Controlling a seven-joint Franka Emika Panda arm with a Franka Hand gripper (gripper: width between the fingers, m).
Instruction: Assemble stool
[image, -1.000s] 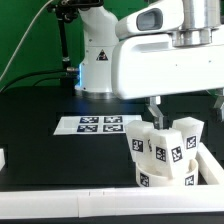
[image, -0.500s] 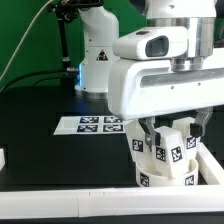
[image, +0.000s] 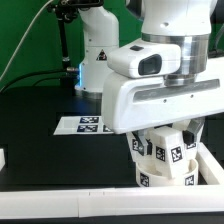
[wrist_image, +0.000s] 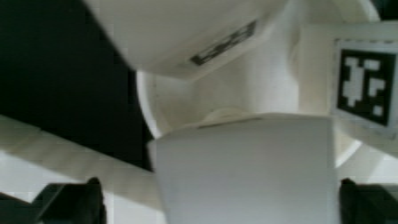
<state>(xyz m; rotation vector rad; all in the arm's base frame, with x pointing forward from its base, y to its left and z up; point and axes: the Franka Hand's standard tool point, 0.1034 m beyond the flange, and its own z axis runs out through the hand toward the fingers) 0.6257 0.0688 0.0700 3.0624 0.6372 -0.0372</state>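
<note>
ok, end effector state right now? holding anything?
End effector: open, holding nothing. In the exterior view both fingers show below the wrist housing; the wrist view shows fingertips on either side of a white stool part, but not gripping it.

The exterior view looks across the black surface (image: 40, 120) from its near edge, slightly from above, facing the robot base (image: 97, 50) and green backdrop; the arm's white wrist housing (image: 165, 95) fills much of its right. The wrist view sits very close above the tagged stool legs (wrist_image: 240, 150), looking down. Both views share those legs (image: 165, 155).
</note>
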